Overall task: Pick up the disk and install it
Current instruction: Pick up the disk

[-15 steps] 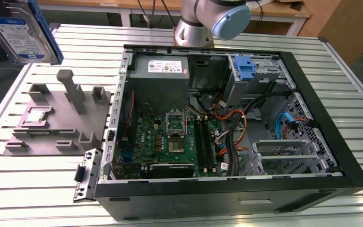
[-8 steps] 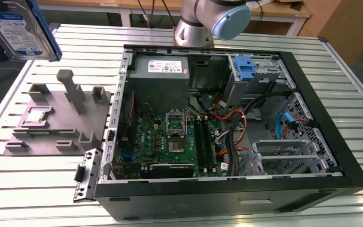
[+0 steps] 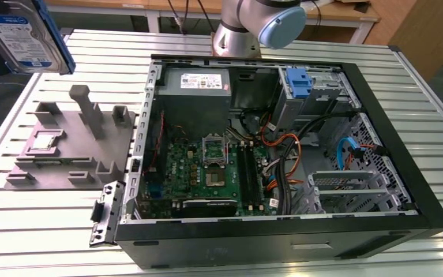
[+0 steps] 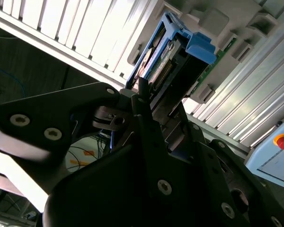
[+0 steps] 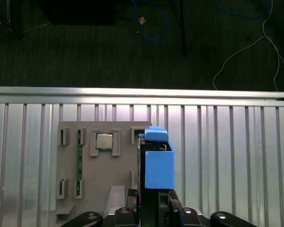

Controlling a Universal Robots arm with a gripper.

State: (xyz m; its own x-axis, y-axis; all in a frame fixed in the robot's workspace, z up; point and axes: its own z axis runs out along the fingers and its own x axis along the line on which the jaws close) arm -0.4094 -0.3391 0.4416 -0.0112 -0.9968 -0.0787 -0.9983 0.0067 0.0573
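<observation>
The disk (image 3: 21,34), a silver drive with a white-and-blue label in a blue carrier, hangs high above the table at the exterior view's far left, well clear of the open computer case (image 3: 429,190). In both wrist views my gripper (image 5: 154,197) (image 4: 154,101) is shut on the disk, whose blue carrier (image 5: 159,163) (image 4: 180,42) sticks out past the fingers. Below it lies the grey parts fixture (image 5: 118,170). The drive bays (image 3: 325,92) sit at the case's near right corner.
The grey fixture (image 3: 33,176) on the slatted metal table carries a processor chip (image 5: 104,141) and a memory stick (image 5: 79,163). Inside the case are a grey power supply (image 3: 196,82), a bare blue bracket (image 3: 300,83), the motherboard (image 3: 206,173) and loose cables. The arm's base (image 3: 256,23) stands behind the case.
</observation>
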